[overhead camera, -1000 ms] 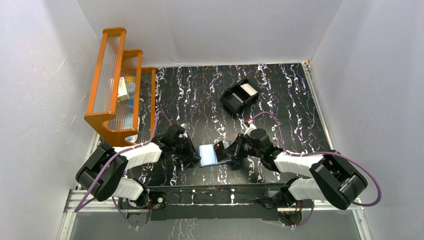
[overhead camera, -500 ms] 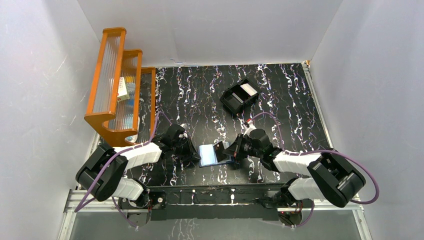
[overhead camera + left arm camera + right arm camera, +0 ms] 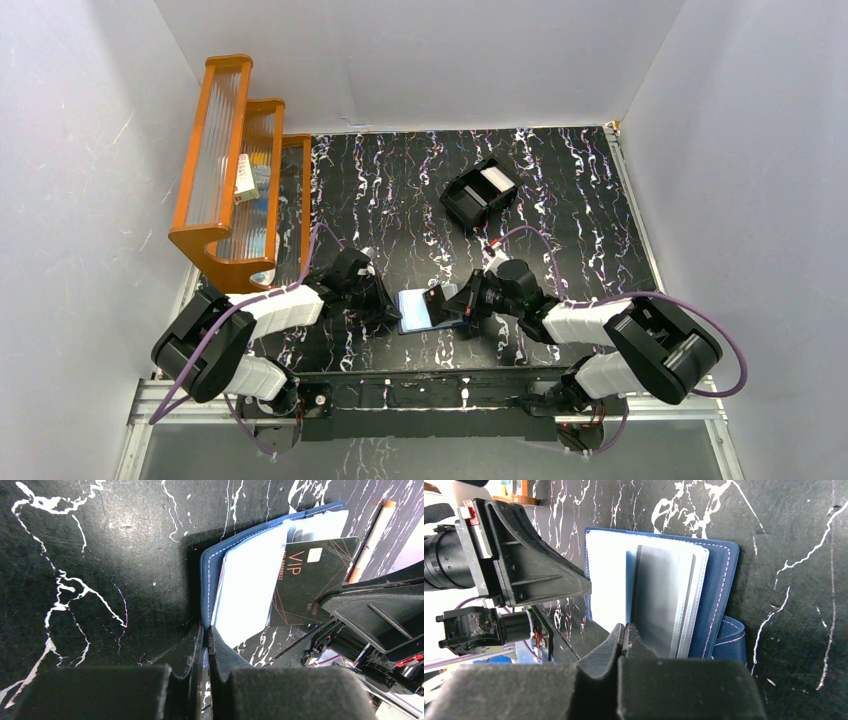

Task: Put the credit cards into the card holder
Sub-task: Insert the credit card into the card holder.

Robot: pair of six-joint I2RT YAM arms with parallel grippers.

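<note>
Two grippers meet at the open card holder (image 3: 418, 311), which lies near the table's near edge, centre.

Top view: the left gripper (image 3: 391, 311) is at the holder's left margin. The right gripper (image 3: 458, 303) carries the VIP card (image 3: 436, 297), tilted over the holder's right half. A black box (image 3: 480, 193) sits well apart on the far side, an orange rack (image 3: 235, 170) by the left wall.

Left wrist: fingers pressed together on the holder's near corner. The black card overlaps the pale pockets; whether it is in a slot, cannot tell. A pencil-like stick (image 3: 372, 537) lies beyond.

Right wrist: fingers nipped on the card's near edge.

Risk, as judged: the card edge may miss the slot lip and bow, or twist out of so shallow a pinch. The soft holder may also buckle or skid, being held at one corner only.

Surface: a black mat (image 3: 400, 190) with white veining, scuffed. Plain white walls (image 3: 450, 60) enclose three sides.
</note>
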